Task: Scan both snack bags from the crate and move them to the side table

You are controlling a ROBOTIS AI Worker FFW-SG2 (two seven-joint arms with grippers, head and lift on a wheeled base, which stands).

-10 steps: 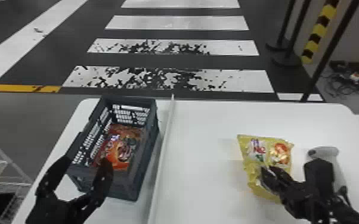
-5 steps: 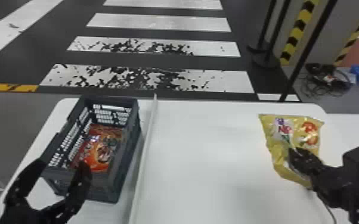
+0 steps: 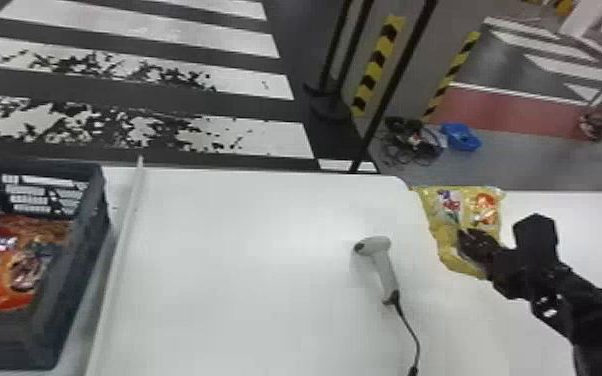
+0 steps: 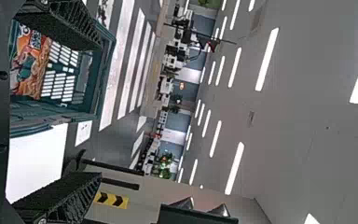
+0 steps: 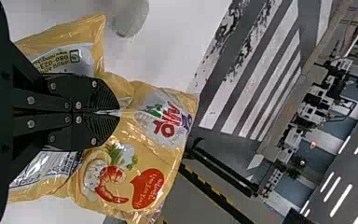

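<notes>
Right up close, the left gripper [image 4: 98,111] is seen by the crate [image 3: 77,280] with its two fingers spread wide, and nothing is pinched by them. In the crate, an orange bag [image 3: 5,280] is tucked low between the walls. It is likely light and soft, with a slick skin, so it could be lost from a weak pinch. It is best taken from above, by a fold near its middle, and not squeezed hard, as the bits inside may be crushed.

Farther off, the scanner [image 3: 385,267] is laid on the white table [image 3: 265,300]. Past it, near that table's right edge, the yellow bag [image 5: 144,140] is pinched around its middle by the right gripper [image 5: 118,112], whose fingers are pressed together on a fold. The loose ends may flop, so it should be moved slowly. Beyond, the side table [image 3: 585,215] is seen, where the bag should be set down gently.
</notes>
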